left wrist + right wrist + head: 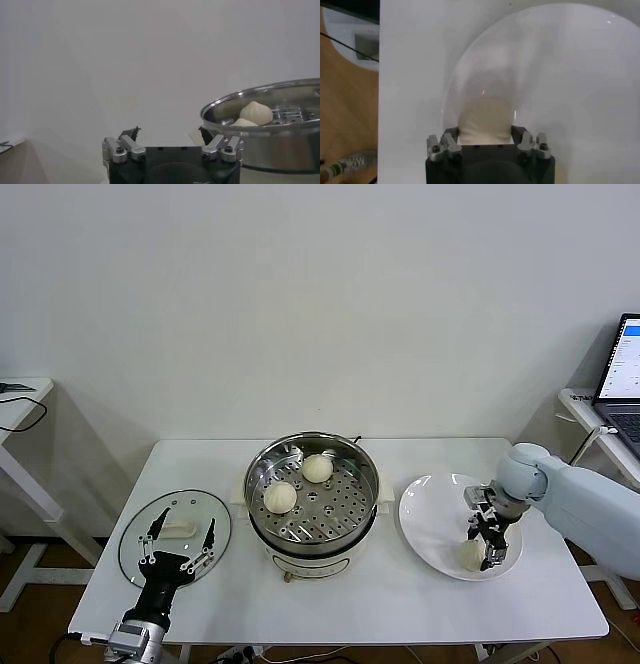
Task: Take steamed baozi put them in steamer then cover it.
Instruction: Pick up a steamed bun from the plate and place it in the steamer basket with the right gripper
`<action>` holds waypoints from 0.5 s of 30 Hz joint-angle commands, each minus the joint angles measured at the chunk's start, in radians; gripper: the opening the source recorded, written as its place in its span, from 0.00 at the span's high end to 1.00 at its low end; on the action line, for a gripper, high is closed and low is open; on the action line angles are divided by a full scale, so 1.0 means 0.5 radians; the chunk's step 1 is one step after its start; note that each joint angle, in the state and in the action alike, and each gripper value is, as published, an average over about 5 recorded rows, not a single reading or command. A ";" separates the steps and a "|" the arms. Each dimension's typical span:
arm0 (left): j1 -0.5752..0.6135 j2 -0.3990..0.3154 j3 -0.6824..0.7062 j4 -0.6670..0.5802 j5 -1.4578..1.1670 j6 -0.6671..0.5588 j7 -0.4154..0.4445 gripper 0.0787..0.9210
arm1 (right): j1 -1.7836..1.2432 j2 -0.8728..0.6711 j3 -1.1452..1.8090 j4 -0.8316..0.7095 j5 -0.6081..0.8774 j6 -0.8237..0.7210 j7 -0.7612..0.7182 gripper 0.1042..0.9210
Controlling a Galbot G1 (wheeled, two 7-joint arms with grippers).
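Right pincer (484, 552) clenches a baozi (472, 553) near the plate's (430, 524) front rim; left pincer (178, 544) hangs released over the cover (140, 529).

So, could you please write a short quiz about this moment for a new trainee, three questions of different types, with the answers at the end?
1. How many baozi lie on the perforated tray of the steamer?
2. True or false: the cover sits on the steamer.
3. Which is the right gripper doing? A) hovering open above the cover B) shut on a baozi on the white plate C) resting inside the steamer

Key
1. Two.
2. False: it lies flat on the table, on the robot's left of the steamer, with the open left gripper over it.
3. B.
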 commanded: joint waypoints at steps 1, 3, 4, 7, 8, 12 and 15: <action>0.005 0.004 -0.002 -0.013 0.001 0.001 -0.001 0.12 | 0.219 -0.051 -0.036 0.034 0.116 0.022 -0.011 0.29; 0.008 0.005 0.000 -0.022 0.001 0.003 -0.002 0.12 | 0.367 -0.078 -0.078 0.053 0.169 0.058 -0.030 0.29; 0.009 0.005 0.002 -0.026 0.001 0.003 -0.002 0.12 | 0.454 -0.091 -0.110 0.065 0.198 0.086 -0.041 0.29; 0.012 0.005 0.008 -0.032 0.003 0.005 -0.004 0.12 | 0.703 -0.114 -0.217 0.122 0.272 0.175 -0.071 0.29; 0.012 0.005 0.011 -0.033 0.005 0.006 -0.005 0.12 | 0.786 -0.116 -0.255 0.147 0.297 0.210 -0.081 0.29; 0.020 0.006 0.019 -0.048 0.009 0.010 -0.009 0.12 | 1.093 -0.082 -0.362 0.255 0.351 0.350 -0.114 0.29; 0.028 0.007 0.020 -0.064 0.010 0.013 -0.010 0.12 | 1.276 -0.015 -0.412 0.310 0.376 0.509 -0.146 0.29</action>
